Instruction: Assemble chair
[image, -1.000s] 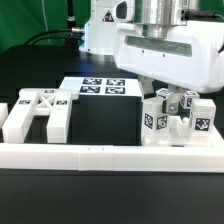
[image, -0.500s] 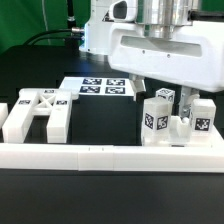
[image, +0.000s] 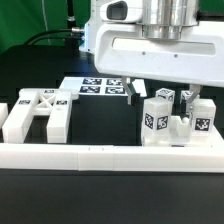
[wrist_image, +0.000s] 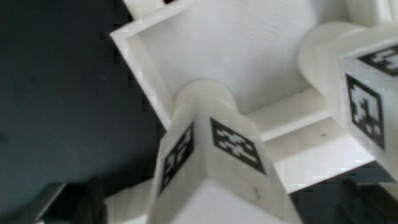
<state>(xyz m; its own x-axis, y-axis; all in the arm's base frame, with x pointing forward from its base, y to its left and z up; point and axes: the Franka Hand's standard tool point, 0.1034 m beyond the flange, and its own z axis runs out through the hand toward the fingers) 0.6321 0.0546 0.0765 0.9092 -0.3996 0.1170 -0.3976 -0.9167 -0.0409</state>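
Pincer: we are seeing the white two-finger gripper (image: 160, 95) hanging wide open, clasping nothing.
Chair piece: the chunky white tagged plastic block (image: 170, 122) is standing directly beneath it, just behind the long white border rail (image: 100, 155).
Other part: a white H-shaped plastic piece (image: 35, 112) is lying well apart, toward the exterior view's left.

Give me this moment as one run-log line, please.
step: chair assembly | gripper: open, empty, above legged part | H-shaped part: apart, exterior view's left
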